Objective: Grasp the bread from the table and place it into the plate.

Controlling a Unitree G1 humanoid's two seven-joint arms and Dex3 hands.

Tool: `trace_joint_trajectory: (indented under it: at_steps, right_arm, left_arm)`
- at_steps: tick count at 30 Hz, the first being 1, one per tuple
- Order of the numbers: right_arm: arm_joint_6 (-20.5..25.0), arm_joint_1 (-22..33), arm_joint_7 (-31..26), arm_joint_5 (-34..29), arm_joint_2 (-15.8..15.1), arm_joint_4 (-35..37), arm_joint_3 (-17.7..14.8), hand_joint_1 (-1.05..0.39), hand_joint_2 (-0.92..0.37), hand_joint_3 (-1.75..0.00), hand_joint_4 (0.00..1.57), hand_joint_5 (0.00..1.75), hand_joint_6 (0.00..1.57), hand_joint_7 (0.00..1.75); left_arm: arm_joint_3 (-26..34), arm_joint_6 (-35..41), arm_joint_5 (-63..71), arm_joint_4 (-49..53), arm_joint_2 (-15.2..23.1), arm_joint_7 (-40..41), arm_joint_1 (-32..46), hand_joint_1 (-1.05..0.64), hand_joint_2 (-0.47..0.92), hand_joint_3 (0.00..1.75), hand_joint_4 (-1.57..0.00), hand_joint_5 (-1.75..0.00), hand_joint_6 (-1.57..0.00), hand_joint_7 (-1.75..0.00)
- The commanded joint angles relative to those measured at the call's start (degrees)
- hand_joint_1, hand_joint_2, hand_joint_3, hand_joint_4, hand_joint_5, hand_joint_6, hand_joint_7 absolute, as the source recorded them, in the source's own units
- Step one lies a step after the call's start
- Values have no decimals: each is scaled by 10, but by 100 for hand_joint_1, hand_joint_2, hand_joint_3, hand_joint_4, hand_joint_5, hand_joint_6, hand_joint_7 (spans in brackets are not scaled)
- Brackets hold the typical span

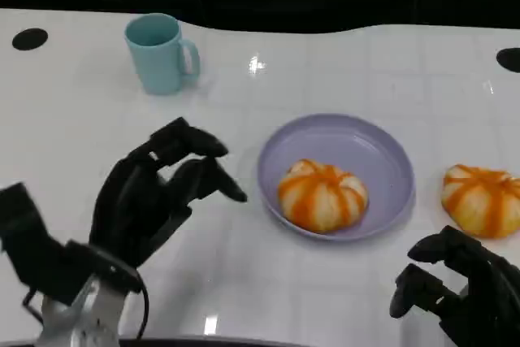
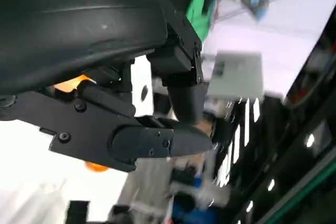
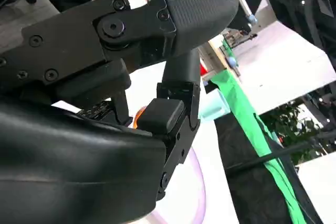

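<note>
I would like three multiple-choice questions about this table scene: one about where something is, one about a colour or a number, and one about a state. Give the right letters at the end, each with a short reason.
1. Where is the cup?
A. On the plate
B. At the far left of the table, apart from the plate
C. In the right hand

2. How many orange-striped breads are visible?
A. One
B. Two
C. Four

3. What is the state of the left hand?
A. Holding a bread
B. Gripping the cup
C. Holding nothing, fingers apart

Answers:
1 B: the light blue cup stands on the white table, well clear of the purple plate.
2 B: one bread lies in the plate, a second bread lies on the table beside it, just ahead of the right hand.
3 C: the head view shows its fingers spread above bare table.
</note>
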Motion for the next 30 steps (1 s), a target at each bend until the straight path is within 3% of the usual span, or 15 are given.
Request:
trace_joint_trajectory:
  at_steps: [1,5,13,30]
  right_arm:
    - [1,5,0,6,-7,-10,-6,-51,-92,-23,75,150,84,91]
    - [4,4,-1,8,-8,-11,-7,-51,-92,-23,76,149,84,91]
    - [-3,5,2,2,-9,-11,-7,-52,-92,-22,76,149,84,93]
    - [0,0,2,6,-18,-2,-16,-52,-92,-24,76,149,84,93]
  left_arm:
    - [6,42,-29,-72,-10,29,73,-54,92,47,-81,-175,-54,-174]
    - [4,86,-59,-110,-15,29,126,-52,92,46,-83,-175,-56,-175]
    - [0,105,-62,-122,-21,36,167,-55,92,40,-83,-175,-57,-175]
    - [1,99,-37,-81,-16,26,161,-55,92,44,-87,-175,-59,-175]
